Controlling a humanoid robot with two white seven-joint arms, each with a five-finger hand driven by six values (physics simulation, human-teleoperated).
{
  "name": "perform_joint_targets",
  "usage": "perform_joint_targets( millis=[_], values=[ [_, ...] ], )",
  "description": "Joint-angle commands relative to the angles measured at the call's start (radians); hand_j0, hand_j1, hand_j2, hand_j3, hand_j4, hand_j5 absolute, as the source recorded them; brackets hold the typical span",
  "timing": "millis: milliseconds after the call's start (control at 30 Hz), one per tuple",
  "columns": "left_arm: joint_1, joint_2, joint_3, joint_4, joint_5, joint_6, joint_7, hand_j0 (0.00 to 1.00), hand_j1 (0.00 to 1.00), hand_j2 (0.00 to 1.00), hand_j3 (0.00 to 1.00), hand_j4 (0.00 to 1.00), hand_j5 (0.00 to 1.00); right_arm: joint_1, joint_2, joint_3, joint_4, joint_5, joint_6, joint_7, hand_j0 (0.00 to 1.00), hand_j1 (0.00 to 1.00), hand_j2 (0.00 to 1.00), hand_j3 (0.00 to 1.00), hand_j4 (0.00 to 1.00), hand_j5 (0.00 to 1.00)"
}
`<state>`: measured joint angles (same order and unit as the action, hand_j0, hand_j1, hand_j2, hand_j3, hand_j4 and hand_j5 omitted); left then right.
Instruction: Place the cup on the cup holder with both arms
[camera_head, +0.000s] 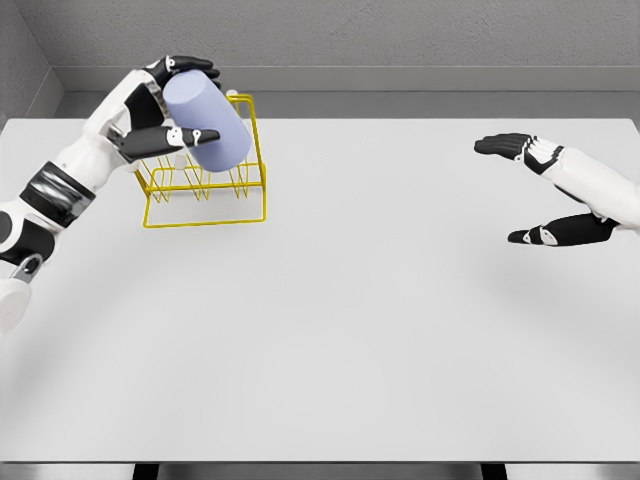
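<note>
I see my left hand (170, 105) gripping the pale lavender cylindrical cup (207, 124) over the yellow wire cup holder (205, 185) near the far left edge of the white table (350, 330); my right hand (545, 190) is spread, holding nothing.

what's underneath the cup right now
The yellow wire cup holder sits beneath the tilted lavender cup, gripped by the left hand. The cup hides the holder's top pegs, so contact is unclear.

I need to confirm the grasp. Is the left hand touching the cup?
Touching. The head view shows the left hand with its fingers wrapped around the lavender cup.
</note>
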<state>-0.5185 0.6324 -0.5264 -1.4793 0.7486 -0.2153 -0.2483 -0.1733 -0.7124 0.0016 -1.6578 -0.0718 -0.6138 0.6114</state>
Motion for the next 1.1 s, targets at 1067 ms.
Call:
perform_joint_targets(
  millis=[1067],
  values=[
    [0.011,0.119,-0.021,-0.107,0.012,-0.012,0.000,1.00,1.00,1.00,1.00,1.00,1.00,0.000,-0.001,0.000,0.001,-0.008,0.003,-0.001,1.00,1.00,1.00,1.00,1.00,1.00]
  ],
)
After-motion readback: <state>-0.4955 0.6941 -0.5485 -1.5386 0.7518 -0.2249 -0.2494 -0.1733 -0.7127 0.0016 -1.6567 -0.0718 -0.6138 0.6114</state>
